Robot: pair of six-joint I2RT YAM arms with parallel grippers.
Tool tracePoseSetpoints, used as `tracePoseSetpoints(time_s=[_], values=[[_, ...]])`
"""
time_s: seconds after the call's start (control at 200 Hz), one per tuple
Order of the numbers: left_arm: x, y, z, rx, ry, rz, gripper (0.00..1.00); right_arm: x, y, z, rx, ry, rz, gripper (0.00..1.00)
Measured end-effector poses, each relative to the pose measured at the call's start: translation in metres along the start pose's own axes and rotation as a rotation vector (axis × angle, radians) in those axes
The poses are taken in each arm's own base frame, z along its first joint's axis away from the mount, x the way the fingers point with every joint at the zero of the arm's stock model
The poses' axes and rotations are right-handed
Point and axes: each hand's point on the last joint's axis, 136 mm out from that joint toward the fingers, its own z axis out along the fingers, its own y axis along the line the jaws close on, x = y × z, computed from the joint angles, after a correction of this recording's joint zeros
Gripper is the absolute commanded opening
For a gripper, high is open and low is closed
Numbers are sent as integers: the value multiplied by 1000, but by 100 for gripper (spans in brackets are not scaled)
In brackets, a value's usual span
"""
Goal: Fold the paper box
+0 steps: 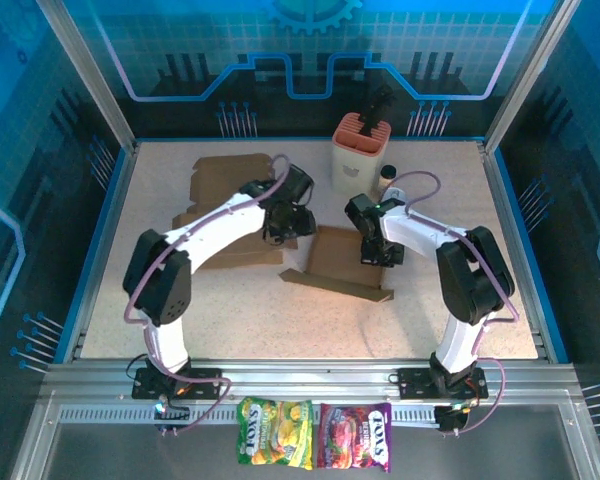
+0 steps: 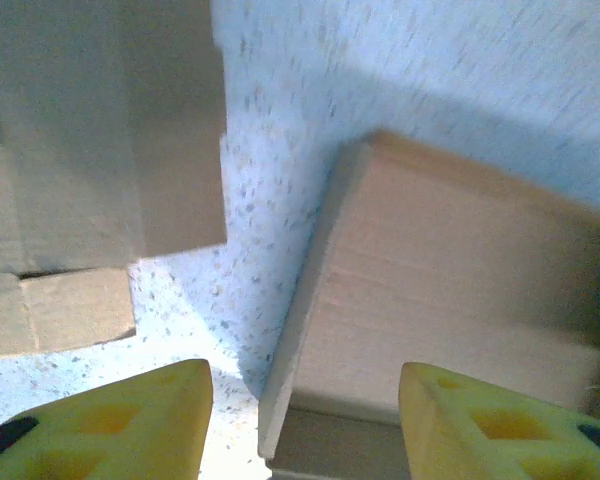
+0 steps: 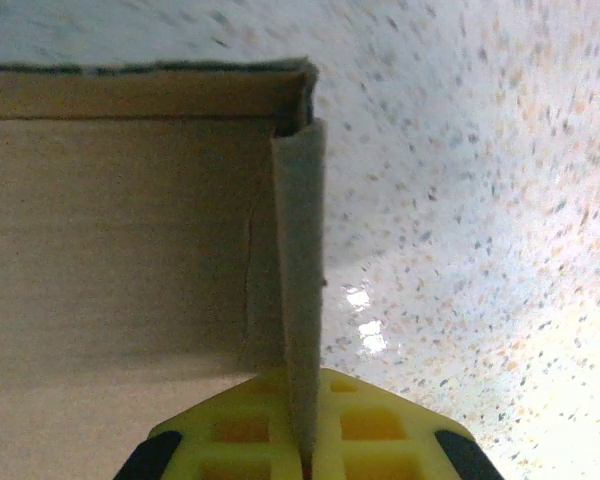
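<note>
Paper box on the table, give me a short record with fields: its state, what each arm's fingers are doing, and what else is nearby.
paper box: middle of the table, partly folded, one side flap standing upright
left fingers: open, over an edge of the box, gripping nothing
right fingers: shut on the side flap
nearby: flat cardboard sheets to the left; pink-topped holder behind; two candy bags on the near rail
</note>
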Motion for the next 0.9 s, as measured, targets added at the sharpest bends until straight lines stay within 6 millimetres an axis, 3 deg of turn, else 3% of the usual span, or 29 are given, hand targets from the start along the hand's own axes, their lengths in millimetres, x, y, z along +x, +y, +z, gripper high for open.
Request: tracePoseSetpoints(time_s=[0.13, 0.26, 0.375, 0.54, 0.605, 0.705, 0.81, 0.9], values=[[-38, 21, -41, 53, -112, -99, 47, 9, -9, 9, -9, 72, 120, 0], [-44, 64, -60, 44, -154, -183, 39, 19, -14, 8, -22, 117, 242, 0], [-11, 94, -46, 13, -81, -211, 35, 28, -24, 7, -16, 184, 384, 0], [57, 113, -15, 10, 101, -213, 32, 37, -30, 7, -4, 276, 581, 0], [77, 109, -7, 28, 153, -208, 32, 45, -25, 7, -14, 316, 649, 0], [98, 81, -2, 105, 198, -169, 33, 58, -18, 6, -21, 377, 747, 0], [103, 47, 2, 205, 201, -160, 33, 65, -4, 1, -37, 416, 819, 0], [99, 31, 12, 259, 197, -187, 33, 74, 11, -3, -57, 446, 862, 0]])
